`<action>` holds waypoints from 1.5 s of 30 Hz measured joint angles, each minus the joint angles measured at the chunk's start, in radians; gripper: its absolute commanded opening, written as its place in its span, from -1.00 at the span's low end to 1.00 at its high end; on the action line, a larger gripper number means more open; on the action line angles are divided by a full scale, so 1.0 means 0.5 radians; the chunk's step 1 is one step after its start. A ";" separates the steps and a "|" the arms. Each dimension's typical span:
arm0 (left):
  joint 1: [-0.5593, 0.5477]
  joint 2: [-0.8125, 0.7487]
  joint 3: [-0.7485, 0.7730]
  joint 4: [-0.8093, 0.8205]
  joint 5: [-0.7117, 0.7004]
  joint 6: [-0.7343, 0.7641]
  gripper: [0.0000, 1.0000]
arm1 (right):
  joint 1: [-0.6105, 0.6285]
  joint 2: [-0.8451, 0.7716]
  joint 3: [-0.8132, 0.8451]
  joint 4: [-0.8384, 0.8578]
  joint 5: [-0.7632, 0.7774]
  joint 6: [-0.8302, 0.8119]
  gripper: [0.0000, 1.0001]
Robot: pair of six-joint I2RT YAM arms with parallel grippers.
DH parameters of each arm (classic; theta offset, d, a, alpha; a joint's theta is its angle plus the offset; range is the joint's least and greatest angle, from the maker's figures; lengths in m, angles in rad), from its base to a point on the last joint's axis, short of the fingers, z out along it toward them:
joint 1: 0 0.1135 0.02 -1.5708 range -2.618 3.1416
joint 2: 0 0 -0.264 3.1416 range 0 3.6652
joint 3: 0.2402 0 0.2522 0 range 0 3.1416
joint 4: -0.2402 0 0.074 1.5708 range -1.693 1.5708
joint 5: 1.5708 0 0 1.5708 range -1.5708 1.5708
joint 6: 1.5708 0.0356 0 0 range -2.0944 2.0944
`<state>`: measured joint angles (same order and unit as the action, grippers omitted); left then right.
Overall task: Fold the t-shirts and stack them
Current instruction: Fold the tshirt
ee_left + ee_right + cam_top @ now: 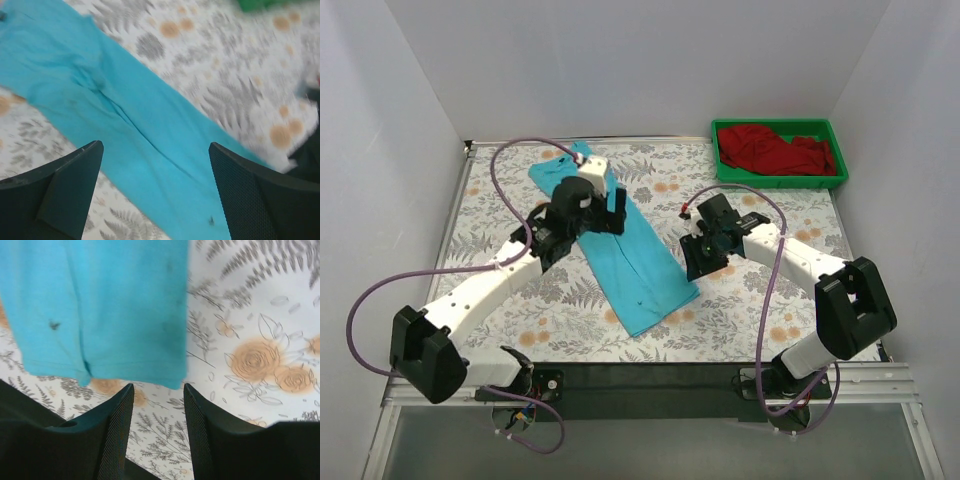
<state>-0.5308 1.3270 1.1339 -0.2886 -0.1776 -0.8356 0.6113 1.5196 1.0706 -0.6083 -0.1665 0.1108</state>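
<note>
Turquoise t-shirt (642, 275), thin soft cloth folded to a long narrow strip, lies diagonal at the table centre, on floral-print table cover (760, 300). Dark red t-shirt (775, 150) is crumpled in green plastic tray (780, 181), far right. Left gripper (155, 150) is above the strip w/ jaws wide, empty; right gripper (159, 390) is by its near hem, jaws narrow, empty.

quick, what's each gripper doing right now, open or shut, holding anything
Left gripper: open, empty, over the turquoise t-shirt.
Right gripper: open, empty.
</note>
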 measured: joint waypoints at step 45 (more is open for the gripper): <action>-1.434 0.620 -0.398 -0.579 -0.098 -0.313 -0.68 | -0.307 0.000 -0.468 0.450 -0.179 0.216 -0.17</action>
<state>-1.2476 1.6371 0.9348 -0.5781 -0.2268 -0.9920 0.4576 1.5196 0.8364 -0.3832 -0.2558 0.2188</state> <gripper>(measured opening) 0.219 0.415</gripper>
